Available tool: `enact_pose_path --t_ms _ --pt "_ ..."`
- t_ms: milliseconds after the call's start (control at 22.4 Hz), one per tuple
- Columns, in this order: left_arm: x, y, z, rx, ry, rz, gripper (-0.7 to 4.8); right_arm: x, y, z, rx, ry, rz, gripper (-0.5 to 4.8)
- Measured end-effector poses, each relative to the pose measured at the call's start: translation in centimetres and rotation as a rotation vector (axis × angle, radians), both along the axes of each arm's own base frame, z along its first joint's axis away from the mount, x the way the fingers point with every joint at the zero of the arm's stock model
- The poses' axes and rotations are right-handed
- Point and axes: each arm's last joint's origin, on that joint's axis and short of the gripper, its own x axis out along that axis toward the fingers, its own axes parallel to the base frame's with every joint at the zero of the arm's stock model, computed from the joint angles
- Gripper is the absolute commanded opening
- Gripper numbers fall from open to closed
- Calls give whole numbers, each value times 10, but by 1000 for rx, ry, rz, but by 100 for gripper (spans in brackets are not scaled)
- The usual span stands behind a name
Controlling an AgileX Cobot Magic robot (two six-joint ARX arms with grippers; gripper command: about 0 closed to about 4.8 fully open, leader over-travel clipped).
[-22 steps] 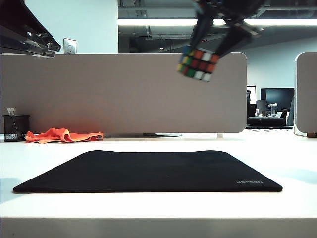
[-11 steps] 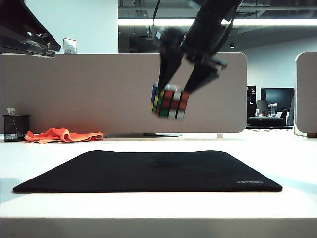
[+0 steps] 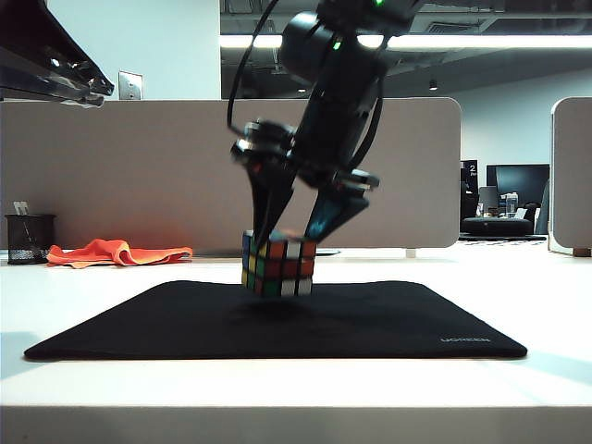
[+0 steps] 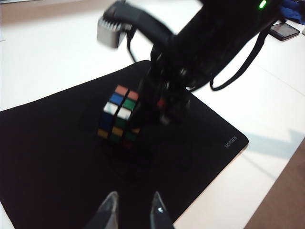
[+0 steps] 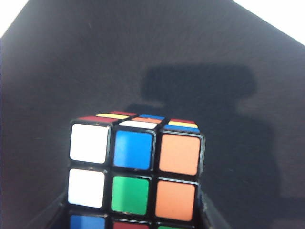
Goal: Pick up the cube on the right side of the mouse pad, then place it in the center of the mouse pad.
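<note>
Over the middle of the mouse pad (image 3: 277,319), you see the cube (image 3: 277,269) has dropped from high up to just above the black surface, so release is close. Your right end effector (image 3: 294,242) clamps it; your left end effector (image 4: 133,212) hangs released near the pad's edge.

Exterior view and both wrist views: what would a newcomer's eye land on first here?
The small multicoloured puzzle cube with black edges stands out, clamped in the right gripper just above the middle of the large flat black mouse pad. Its shadow falls on the pad beneath it. The left gripper hangs open near the pad's edge, holding nothing, while a crumpled orange cloth lies far left by the grey partition.
</note>
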Motion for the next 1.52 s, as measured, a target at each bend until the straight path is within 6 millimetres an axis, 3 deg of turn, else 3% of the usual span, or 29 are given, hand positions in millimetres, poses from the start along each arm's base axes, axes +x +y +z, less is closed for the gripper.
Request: enact_pose_path --t_ms 179,268,313,536,670,804,848,893,938,982,1027,1161,1206,1295,1474,1518 --pt "0 0 0 0 0 0 89 3 1 -10 -37 1 -10 308" --pt "0 0 0 0 0 0 89 5 1 -11 -46 -9 -18 459" --pt "0 0 0 0 -1 0 89 5 2 -12 -51 -10 -19 479" --pt "0 0 0 0 0 0 89 5 1 -13 -37 11 -9 479" --pt "0 0 0 0 0 0 89 -5 -6 18 -2 -41 -10 479" --pt "0 0 0 0 0 0 89 -20 -31 81 45 -215 -75 479" --pt "0 0 0 0 0 0 89 -21 -39 92 49 -247 -101 410" --pt "0 0 0 0 -1 0 89 -23 -57 108 46 -289 -155 297" --pt "0 0 0 0 0 0 89 -26 -73 121 35 -315 -210 147" --pt "0 0 0 0 -1 0 88 -29 -94 132 9 -335 -277 91" --pt "0 0 0 0 -1 0 82 -30 -101 135 0 -335 -298 51" --pt "0 0 0 3 -1 7 78 -36 -135 141 -45 -295 -380 19" --pt "0 0 0 6 -2 16 49 -37 -141 143 -47 -295 -394 4" --pt "1 2 0 26 -7 65 49 -50 -163 152 -31 -339 -450 -2" --pt "2 2 0 33 -10 81 47 -69 -179 152 5 -418 -491 -2" --pt "1 2 0 35 -12 86 16 -80 -186 146 20 -454 -508 -2"
